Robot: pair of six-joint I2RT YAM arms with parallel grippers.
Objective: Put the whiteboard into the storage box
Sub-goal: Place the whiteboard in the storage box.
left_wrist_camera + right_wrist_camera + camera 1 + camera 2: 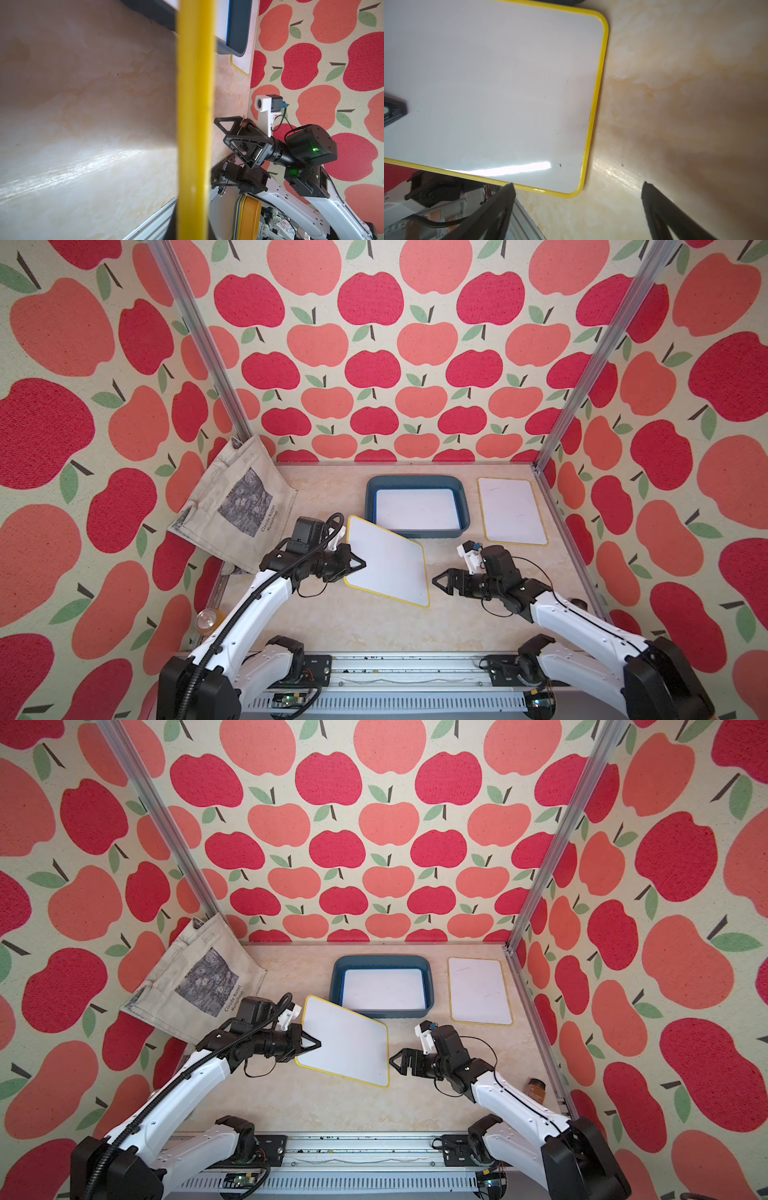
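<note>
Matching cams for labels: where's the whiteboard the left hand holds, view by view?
Top view: held whiteboard, centre.
Top view: held whiteboard, slightly left of centre.
Left wrist: only its yellow edge, close up, hiding part of the box.
Right wrist: its white face and one corner, close up.
Landmark: the open right hand, in all four.

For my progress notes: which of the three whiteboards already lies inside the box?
The blue-edged whiteboard, in the box. Outside: a yellow-edged whiteboard in the left pincer, another flat on the table beside the box.
</note>
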